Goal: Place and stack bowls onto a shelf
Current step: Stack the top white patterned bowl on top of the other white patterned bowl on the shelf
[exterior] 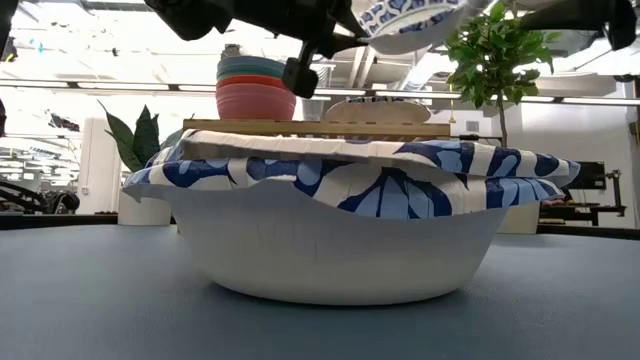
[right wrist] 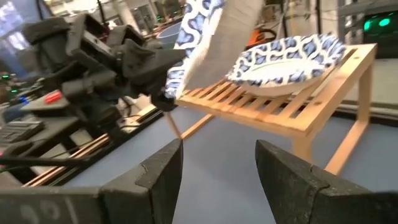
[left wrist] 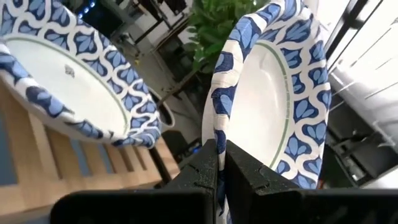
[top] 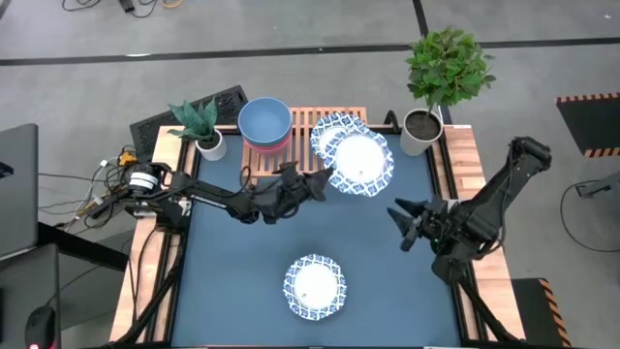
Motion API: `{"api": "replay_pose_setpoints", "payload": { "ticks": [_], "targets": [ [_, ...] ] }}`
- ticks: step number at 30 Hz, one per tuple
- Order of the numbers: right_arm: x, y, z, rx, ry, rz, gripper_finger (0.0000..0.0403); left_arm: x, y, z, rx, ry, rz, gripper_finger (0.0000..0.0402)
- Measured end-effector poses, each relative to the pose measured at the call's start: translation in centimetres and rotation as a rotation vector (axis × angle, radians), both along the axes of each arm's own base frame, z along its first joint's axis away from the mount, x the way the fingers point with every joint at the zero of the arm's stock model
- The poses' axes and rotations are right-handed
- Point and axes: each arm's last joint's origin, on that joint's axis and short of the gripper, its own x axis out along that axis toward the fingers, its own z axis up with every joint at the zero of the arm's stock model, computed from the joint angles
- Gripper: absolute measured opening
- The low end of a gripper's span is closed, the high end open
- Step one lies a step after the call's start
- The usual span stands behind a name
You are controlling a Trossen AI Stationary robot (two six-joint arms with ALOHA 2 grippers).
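Patterned bowl (left wrist: 261,93), rim pinched by left fingers (left wrist: 217,168), hides shelf (top: 302,124) slats

Two robot arms, both matte black, appear in the overhead picture. The left arm (top: 208,199), at centre left of the frame, is a chain of slim dark segments with rounded joints; near its base sit a white cylindrical part and a tangle of yellow, orange and black cables. The right arm (top: 484,199), at centre right, has thicker, blocky black links. The left gripper (left wrist: 221,168), at the bottom of its wrist picture, has flat black fingers. The right gripper (right wrist: 217,171) has two broad, angular, dark grey fingers (right wrist: 155,177) with bevelled edges.
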Motion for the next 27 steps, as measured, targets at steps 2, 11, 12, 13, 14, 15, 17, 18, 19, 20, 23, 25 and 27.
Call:
{"api": "replay_pose_setpoints", "payload": {
  "ticks": [2, 11, 12, 13, 14, 15, 17, 18, 19, 20, 23, 25, 27],
  "targets": [
    [0.2, -0.3, 0.0, -0.002, 0.002, -0.019, 0.0226, 0.0, 0.1, 0.1, -0.009, -0.018, -0.004, 0.0002],
    [0.4, -0.6, 0.0, -0.039, 0.036, -0.03, 0.0226, 0.1, 0.6, 0.1, -0.147, -0.133, -0.062, 0.0002],
    [0.4, -0.6, 0.0, -0.041, 0.038, -0.03, 0.0226, 0.1, 0.7, 0.1, -0.171, -0.151, -0.066, 0.0002],
    [0.4, -0.6, 0.0, -0.042, 0.038, -0.029, 0.0226, 0.1, 0.8, 0.1, -0.196, -0.17, -0.071, 0.0002],
    [0.4, -0.6, 0.0, -0.041, 0.038, -0.03, 0.0226, 0.1, 0.9, 0.1, -0.224, -0.192, -0.076, 0.0002],
    [0.4, -0.6, 0.0, -0.042, 0.038, -0.029, 0.0226, 0.1, 1.0, 0.1, -0.25, -0.212, -0.083, 0.0002],
    [0.4, -0.6, 0.0, -0.042, 0.039, -0.029, 0.0226, 0.1, 1.0, 0.1, -0.29, -0.243, -0.091, 0.0002],
    [0.4, -0.6, 0.0, -0.041, 0.039, -0.029, 0.0226, 0.1, 1.0, 0.1, -0.296, -0.247, -0.09, 0.0002],
    [0.4, -0.6, 0.0, -0.042, 0.039, -0.029, 0.0226, 0.1, 1.1, 0.1, -0.292, -0.244, -0.088, 0.0002],
    [0.4, -0.6, 0.0, -0.041, 0.039, -0.029, 0.0226, 0.1, 1.2, 0.1, -0.284, -0.238, -0.083, 0.0002],
    [0.4, -0.6, 0.0, -0.042, 0.039, -0.029, 0.0226, 0.1, 1.4, 0.1, -0.305, -0.256, -0.074, 0.0002],
    [0.4, -0.6, 0.0, -0.042, 0.039, -0.029, 0.0226, 0.0, 1.5, 0.1, -0.354, -0.295, -0.067, 0.0002],
    [0.4, -0.6, 0.0, -0.042, 0.04, -0.029, 0.0226, 0.0, 1.6, 0.1, -0.353, -0.296, -0.056, 0.0002]
  ]
}}
